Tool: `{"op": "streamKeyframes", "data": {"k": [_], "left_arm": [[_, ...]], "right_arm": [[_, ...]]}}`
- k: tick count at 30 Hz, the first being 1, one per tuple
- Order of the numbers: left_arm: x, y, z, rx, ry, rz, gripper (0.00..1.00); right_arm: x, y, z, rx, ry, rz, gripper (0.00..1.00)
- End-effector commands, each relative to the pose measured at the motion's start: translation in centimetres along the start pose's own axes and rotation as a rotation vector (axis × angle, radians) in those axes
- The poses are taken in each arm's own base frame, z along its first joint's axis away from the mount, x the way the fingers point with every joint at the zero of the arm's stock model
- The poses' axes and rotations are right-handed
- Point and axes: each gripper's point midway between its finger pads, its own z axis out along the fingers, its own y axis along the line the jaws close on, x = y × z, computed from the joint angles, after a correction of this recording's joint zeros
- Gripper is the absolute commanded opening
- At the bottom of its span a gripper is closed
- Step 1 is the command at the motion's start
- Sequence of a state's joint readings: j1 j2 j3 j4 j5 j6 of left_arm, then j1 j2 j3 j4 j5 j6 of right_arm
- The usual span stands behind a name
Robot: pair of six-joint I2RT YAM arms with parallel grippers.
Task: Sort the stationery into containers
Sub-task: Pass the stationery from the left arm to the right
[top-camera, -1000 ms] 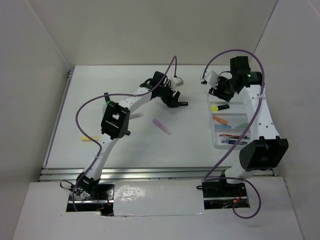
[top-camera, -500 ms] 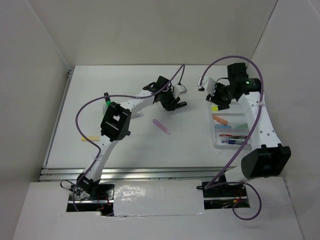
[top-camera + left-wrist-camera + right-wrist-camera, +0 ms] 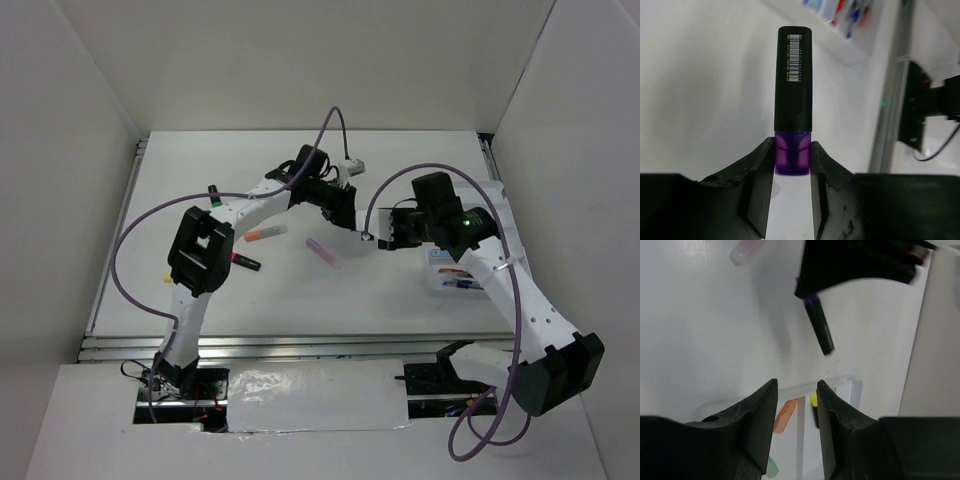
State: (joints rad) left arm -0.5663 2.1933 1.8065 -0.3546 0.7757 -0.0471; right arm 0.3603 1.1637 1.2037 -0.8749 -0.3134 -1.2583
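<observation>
The left gripper (image 3: 792,159) was clamped on a black highlighter (image 3: 794,85), its fingers pinching the purple cap while the barcoded black barrel stuck straight out beyond the fingertips. In the right wrist view the highlighter hung above the tabletop (image 3: 400,305), with its shadow cast apart from it on the white surface. It was not in the white tray (image 3: 835,383), which lay on the right side of the table.

A second earlier the right arm had been raised over the far end of the tray. It had since swung left and down to the middle of the table, so that the right gripper (image 3: 796,390) sat near the left one and faced the held highlighter. Its fingers stood apart with nothing between them. The arm now covered most of the tray in the top view, where only a light-blue item and some red and blue pens (image 3: 458,283) at the near end showed. The right wrist view showed an orange marker (image 3: 786,415) and a yellow highlighter (image 3: 813,401) lying in neighbouring compartments.

The left arm's elbow had shifted to the left. That uncovered an orange marker on the table (image 3: 265,234) and a black highlighter with a red cap (image 3: 245,263), both loose on the table. The lilac pastel marker (image 3: 323,252) lay where it had been, on the table near both grippers.
</observation>
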Motion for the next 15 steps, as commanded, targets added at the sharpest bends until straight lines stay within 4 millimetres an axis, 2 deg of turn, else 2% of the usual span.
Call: {"op": "streamKeyframes", "data": {"k": [1,6,15], "left_arm": [[-4.0,-6.3,-2.4,0.192,-0.094,-0.051,0.11],[-4.1,-8.9,-3.0,0.264,-0.078,-0.068,0.1],[-4.3,-11.1,-3.7,0.339,-0.089,-0.077,0.1]], "right_arm": [[-1.4,-0.2,1.1,0.034,-0.03,-0.094,0.45],[-2.5,1.1,2.9,-0.057,-0.007,-0.131,0.47],[-2.6,-0.1,4.2,-0.058,0.026,-0.16,0.47]]}}
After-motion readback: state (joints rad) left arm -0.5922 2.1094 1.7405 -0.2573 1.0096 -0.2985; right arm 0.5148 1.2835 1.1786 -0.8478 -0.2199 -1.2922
